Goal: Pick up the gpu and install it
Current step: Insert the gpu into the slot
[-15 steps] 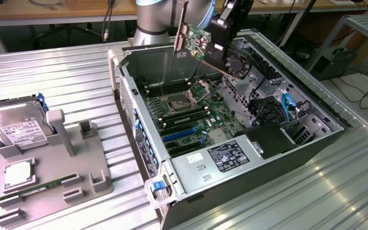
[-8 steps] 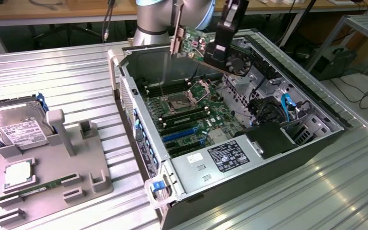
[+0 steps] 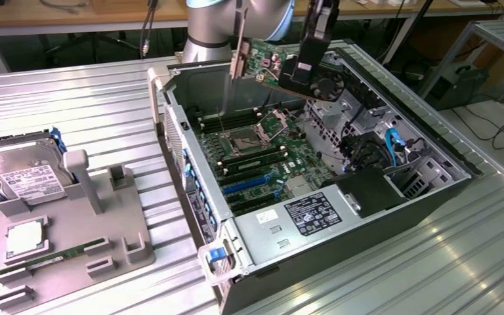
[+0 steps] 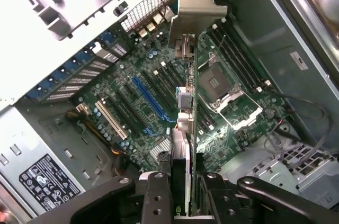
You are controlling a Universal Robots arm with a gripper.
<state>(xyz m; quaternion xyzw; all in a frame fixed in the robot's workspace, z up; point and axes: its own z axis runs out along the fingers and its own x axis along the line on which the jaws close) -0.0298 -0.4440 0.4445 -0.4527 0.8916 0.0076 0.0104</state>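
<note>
Holds the long, flat green-and-black gpu (image 3: 268, 64) with its pale metal bracket well away from the fingers of the black gripper (image 3: 303, 71). Hangs straight down in the upper middle of the exterior view, above the open grey computer case (image 3: 178, 131) and green motherboard (image 3: 254, 155) (fingertips partly hidden, arm cut off at the top edge).

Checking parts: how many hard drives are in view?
1: the hard drive stands in the grey holder at the exterior view's left; more may hide inside the computer case.
</note>
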